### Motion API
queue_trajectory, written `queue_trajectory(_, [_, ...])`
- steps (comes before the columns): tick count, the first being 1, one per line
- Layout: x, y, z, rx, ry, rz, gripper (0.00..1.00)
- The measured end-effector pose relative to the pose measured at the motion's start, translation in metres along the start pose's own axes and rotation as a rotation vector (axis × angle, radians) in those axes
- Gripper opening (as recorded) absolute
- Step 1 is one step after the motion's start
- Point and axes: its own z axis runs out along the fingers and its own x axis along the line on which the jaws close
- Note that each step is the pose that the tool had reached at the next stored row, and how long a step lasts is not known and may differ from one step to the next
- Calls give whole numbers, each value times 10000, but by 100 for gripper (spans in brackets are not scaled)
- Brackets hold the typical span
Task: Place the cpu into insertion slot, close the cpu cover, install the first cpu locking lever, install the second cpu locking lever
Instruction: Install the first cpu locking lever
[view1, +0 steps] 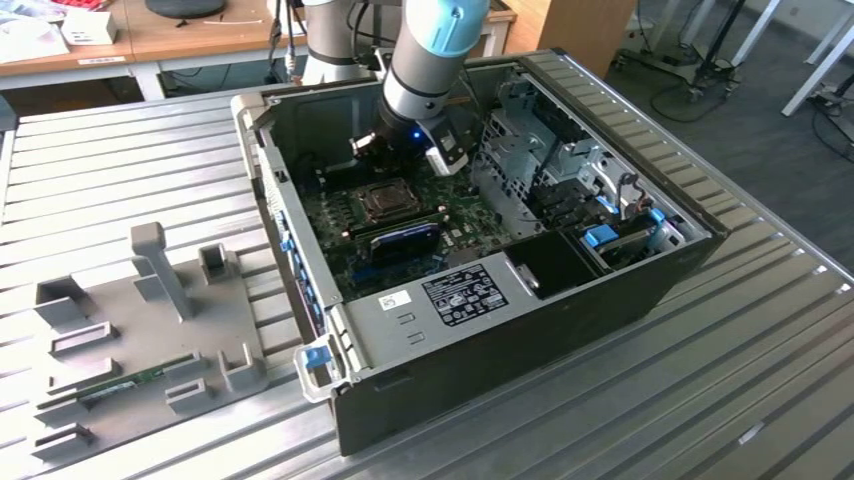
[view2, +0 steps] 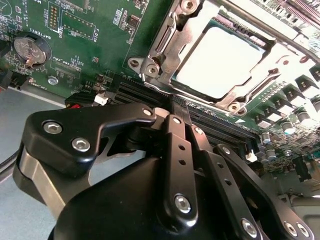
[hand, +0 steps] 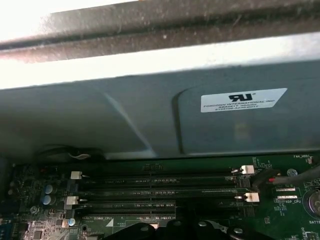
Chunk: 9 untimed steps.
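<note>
In the second wrist view the cpu (view2: 220, 62) lies flat in the insertion slot (view1: 388, 201), its pale metal top showing through the window of the cpu cover (view2: 161, 39). The silvery cover lies down over the chip. A thin metal lever rod (view2: 265, 22) runs along one edge of the socket. My gripper (view2: 184, 116) is shut with nothing between its black fingers (view2: 175, 145). Its tips hover over the black memory slots (view2: 145, 92), just beside the socket's rim. In the exterior view the gripper (view1: 400, 158) hangs inside the open computer case (view1: 534, 330), just behind the socket.
The green motherboard (view2: 85, 45) carries a coin battery (view2: 30, 50) and rows of small components. The case walls (hand: 150, 120) stand close around the arm, with a drive cage (view1: 561, 170) at the exterior view's right. A grey fixture plate (view1: 147, 330) lies on the slatted table.
</note>
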Motion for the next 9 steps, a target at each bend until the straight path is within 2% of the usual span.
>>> queue_trajectory(9, [-1, -4, 10, 1, 0, 0, 11])
